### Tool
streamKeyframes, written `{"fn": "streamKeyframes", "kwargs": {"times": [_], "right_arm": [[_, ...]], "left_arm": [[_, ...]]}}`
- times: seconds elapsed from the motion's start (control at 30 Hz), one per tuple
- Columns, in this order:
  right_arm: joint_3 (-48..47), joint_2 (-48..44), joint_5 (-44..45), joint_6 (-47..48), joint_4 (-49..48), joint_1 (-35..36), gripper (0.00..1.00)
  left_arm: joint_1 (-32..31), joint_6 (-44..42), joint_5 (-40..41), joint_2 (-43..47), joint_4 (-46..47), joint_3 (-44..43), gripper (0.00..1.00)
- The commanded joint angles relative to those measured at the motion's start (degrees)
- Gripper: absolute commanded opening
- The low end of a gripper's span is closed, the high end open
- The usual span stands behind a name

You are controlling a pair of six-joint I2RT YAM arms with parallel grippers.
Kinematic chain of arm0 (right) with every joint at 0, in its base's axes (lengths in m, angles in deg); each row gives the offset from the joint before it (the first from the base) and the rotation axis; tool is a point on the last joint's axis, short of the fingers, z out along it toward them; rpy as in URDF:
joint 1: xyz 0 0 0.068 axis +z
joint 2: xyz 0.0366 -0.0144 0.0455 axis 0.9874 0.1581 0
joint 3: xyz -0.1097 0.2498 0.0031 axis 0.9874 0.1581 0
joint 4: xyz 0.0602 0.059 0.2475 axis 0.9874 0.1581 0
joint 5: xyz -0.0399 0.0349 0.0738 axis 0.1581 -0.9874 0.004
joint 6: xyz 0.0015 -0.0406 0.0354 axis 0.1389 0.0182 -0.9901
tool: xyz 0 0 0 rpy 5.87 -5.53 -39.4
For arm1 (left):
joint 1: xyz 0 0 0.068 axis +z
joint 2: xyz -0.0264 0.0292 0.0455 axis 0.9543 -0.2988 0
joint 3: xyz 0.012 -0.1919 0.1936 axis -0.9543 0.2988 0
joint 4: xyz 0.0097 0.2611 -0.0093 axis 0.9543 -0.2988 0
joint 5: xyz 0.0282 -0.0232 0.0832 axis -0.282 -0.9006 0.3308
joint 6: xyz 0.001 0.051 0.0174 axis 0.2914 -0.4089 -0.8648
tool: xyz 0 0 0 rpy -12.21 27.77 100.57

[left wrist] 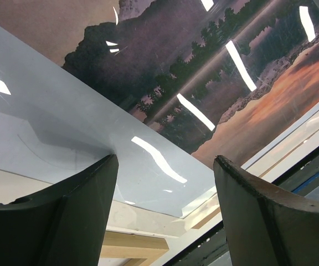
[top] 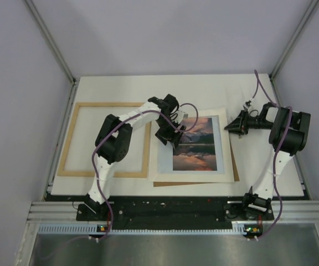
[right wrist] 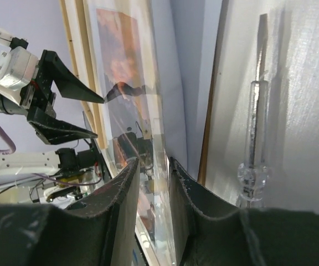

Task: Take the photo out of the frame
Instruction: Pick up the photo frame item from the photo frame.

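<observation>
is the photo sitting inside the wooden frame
No, the photo lies outside the frame, just to its right on a brown board, and the frame's opening shows only bare table.

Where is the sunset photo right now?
In the top view, the photo lies flat right of centre on the table, just right of the frame, with the left gripper at its left edge.

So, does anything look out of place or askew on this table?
The brown backing board lies skewed under the photo, poking out past its near and right edges. A clear-handled screwdriver also lies loose on the table beside them.
</observation>
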Motion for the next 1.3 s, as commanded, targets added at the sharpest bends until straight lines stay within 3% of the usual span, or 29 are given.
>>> {"fn": "streamKeyframes", "kwargs": {"times": [0.0,0.17,0.47,0.87,1.27], "right_arm": [[1.0,1.2,-2.7,3.0,-0.4,0.3,0.29],[1.1,1.5,-3.4,3.8,0.2,1.7,0.27],[0.1,-0.6,-5.2,5.0,2.4,2.5,0.0],[-4.4,-20.8,2.9,1.3,9.3,2.4,0.0],[-12.5,-27.3,-2.0,0.2,14.4,2.5,0.0]], "left_arm": [[-1.7,-1.0,0.0,-5.7,2.5,2.0,0.77],[-1.8,-0.8,-0.2,-6.1,2.3,1.5,0.77],[-1.9,-1.0,0.2,-5.6,2.1,1.6,0.77],[2.7,-4.2,-1.5,6.4,-0.3,-2.8,0.79],[15.0,-6.6,-10.1,17.1,5.6,-2.1,0.82]]}}
